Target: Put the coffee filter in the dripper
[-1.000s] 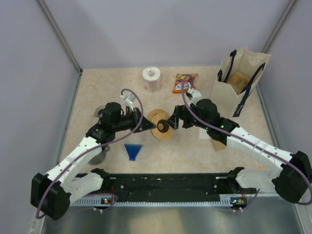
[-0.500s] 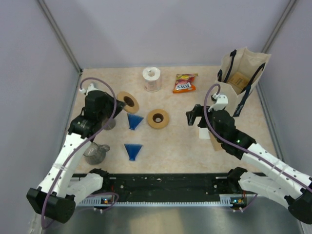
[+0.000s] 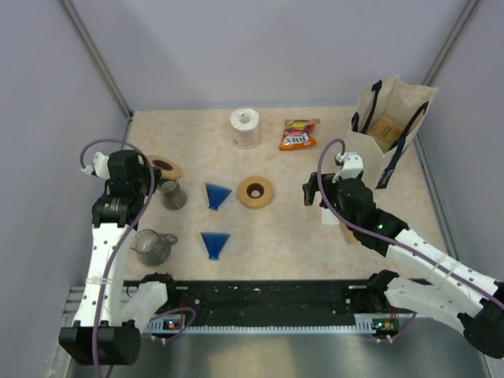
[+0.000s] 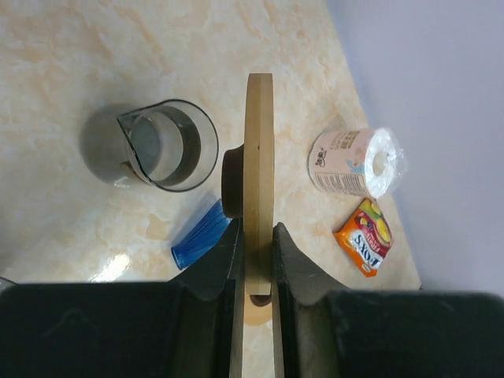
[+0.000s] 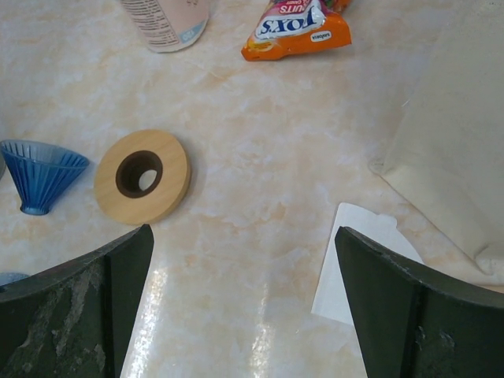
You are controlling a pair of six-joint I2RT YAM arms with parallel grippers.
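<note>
Left gripper [image 4: 257, 244] swung back leftward, clamped on wooden ring [image 4: 257, 181], glass jug [image 4: 169, 146] beyond it. Right gripper [image 5: 244, 236] spread wide, empty; paper filter [image 5: 358, 260] beside its right finger, blue dripper [image 5: 39, 173] far left. Pickup not begun.

The left gripper [image 4: 256, 240], clamped on the edge-up wooden ring [image 4: 258, 157], has swung out from the table's middle and now sits far left of the paper roll [image 3: 246, 127], on the side nearer the arm bases. The right gripper [image 3: 313, 191] has drawn back from the second wooden ring [image 3: 256, 191] to the roll's right, fingers wide apart; that ring now lies flat, just nearside of the roll. The blue dripper [image 3: 216, 195] beside it is now uncovered
</note>
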